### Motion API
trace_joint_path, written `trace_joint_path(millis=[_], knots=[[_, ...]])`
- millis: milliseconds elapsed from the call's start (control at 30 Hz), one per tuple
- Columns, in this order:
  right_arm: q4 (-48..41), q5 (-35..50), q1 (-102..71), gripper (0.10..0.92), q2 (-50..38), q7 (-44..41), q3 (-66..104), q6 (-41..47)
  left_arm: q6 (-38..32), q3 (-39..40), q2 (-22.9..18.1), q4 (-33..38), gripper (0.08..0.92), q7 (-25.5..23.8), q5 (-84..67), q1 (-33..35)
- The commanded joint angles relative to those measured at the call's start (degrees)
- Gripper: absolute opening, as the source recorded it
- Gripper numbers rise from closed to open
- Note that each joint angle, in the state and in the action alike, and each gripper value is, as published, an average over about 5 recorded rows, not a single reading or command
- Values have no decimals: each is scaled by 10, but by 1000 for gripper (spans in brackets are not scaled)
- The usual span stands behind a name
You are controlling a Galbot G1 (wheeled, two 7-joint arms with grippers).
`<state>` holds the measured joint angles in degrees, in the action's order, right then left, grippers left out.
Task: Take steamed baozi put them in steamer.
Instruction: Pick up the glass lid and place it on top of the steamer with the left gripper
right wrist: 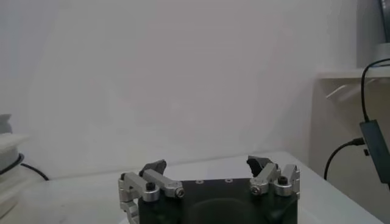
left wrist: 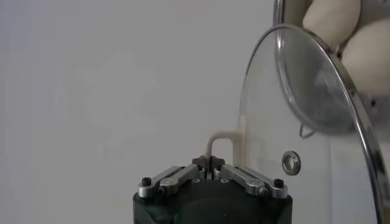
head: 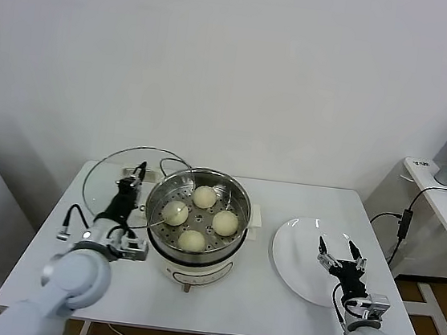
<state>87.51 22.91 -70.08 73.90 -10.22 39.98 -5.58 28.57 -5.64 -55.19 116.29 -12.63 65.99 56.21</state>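
All four round cream-white dough buns sit inside my shiny round steel steamer, so loading looks done. Left pincer is clamped on the round glass lid's cream handle beside the steamer; right pincer hangs open over the flat white plate.

Left claw clamped tight on the cream handle of the glass lid, fingertips pressed together around the handle's thin bar. Lid held on edge, metal rim curving across the frame, small round steam vent close to the handle. Seen past and through the glass: cream-white steamed baozi, two rounded shapes with a small gap between them. Behind everything, plain pale wall.
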Motion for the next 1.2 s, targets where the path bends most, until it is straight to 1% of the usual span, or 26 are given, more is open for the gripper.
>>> trace_joint_path(millis=[33,300,667,1200], knots=[[-1,0,0,823,1,0,1,0,62,101,-62,2,104,-21,61,-39],[-3,0,-1,823,2,0,1,-1,59,121,-85,-11,104,-21,84,-40],[-4,-2,-3,823,8,-1,1,-2,55,136,-130,-46,104,-20,110,-50],[-4,-2,-9,823,12,-4,5,-4,44,145,-152,-86,104,-5,115,-52]])
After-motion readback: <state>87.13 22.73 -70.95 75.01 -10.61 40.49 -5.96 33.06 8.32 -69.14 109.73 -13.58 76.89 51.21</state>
